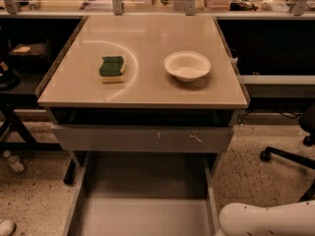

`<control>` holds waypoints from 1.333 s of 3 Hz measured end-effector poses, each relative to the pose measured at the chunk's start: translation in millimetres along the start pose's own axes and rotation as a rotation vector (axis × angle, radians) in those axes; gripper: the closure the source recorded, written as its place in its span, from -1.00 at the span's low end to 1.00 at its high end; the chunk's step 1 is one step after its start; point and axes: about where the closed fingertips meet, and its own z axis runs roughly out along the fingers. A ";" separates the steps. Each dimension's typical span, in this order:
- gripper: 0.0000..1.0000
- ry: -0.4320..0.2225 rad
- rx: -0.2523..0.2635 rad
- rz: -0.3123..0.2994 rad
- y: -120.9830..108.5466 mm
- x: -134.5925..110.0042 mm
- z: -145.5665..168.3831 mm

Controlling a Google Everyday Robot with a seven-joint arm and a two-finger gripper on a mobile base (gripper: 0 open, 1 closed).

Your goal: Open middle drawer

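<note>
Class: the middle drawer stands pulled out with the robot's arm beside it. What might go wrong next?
The white arm lies close against the right side of the middle drawer; swinging away might bump it. The end effector is out of view, so any snag on the drawer goes unseen.

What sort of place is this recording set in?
Likely a lab or workshop: a work table with its middle drawer pulled out, cluttered benches behind, a rolling chair's base on speckled floor. The gripper is out of view; only the white arm shows, bottom right.
</note>
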 end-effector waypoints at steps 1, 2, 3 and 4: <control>-1.00 -0.018 0.007 -0.015 0.4 -4.8 -4.0; -1.00 -0.084 0.054 -0.022 7.3 -10.5 -39.1; -1.00 -0.166 0.140 0.013 21.8 11.4 -105.5; -1.00 -0.205 0.198 0.128 42.3 78.1 -158.9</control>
